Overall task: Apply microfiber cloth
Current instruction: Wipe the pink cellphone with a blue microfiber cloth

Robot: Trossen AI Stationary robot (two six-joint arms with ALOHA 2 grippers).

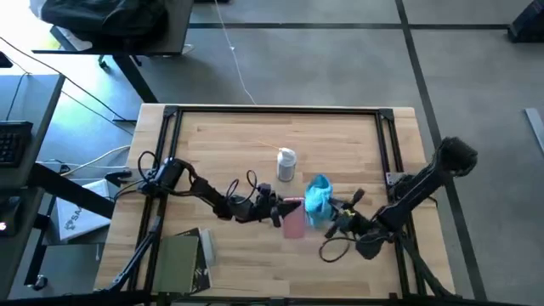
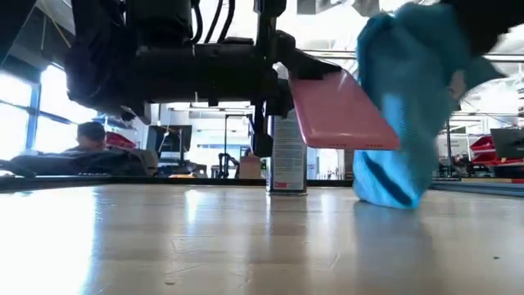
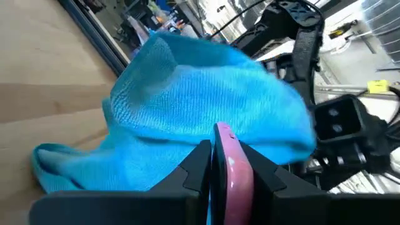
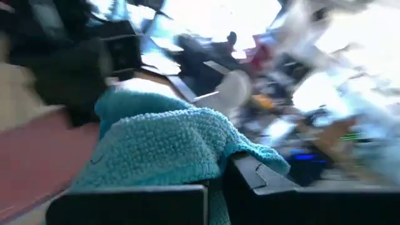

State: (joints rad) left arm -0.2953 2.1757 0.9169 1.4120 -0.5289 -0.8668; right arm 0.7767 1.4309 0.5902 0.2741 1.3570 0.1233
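1. Fingers (image 3: 197, 165) of the left gripper (image 3: 228, 172) are clamped on the edge of a flat pink object (image 3: 232, 169), held above the table (image 1: 238, 144).
2. Right gripper (image 4: 215, 181) fingers are pinched shut on the microfiber cloth (image 4: 156, 150), which hangs bunched with its lower end touching the tabletop in the low view.
3. Cloth and pink object touch, mid-table toward the right.
4. A small white bottle (image 1: 286, 163) stands upright just behind them.
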